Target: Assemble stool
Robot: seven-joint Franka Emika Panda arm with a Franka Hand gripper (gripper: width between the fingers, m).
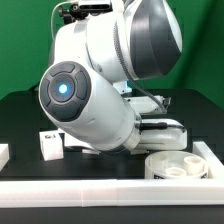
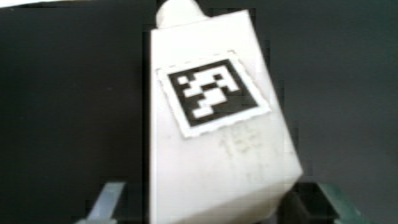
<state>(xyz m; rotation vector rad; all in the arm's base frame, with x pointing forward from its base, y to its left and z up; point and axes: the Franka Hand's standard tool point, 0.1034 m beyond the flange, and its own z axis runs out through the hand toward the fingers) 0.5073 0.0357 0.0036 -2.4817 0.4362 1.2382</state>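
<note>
In the wrist view, the two-finger gripper (image 2: 217, 203) is closed on a white plastic blocky stool leg (image 2: 214, 130). Its dark fingers (image 2: 322, 200) sit against the two long sides of the leg, pinching it across its width. The leg stretches away from the gripper over the black table surface (image 2: 54, 100), with a black-and-white square tag (image 2: 214, 92) on its upward face. Whether it rests on the table or is raised off it cannot be told.

In the exterior view, the bulky white robot arm (image 1: 90, 100) bends low over the table and mostly hides the gripper's fingers and the pinched leg. The thick white round disc seat (image 1: 160, 168) lies at the exterior view's lower right. It has round sockets in its top and sits just behind a long white border rail (image 1: 90, 190). A second short white leg (image 1: 50, 146) stands on the table toward the exterior view's left, well apart from the seat.
</note>
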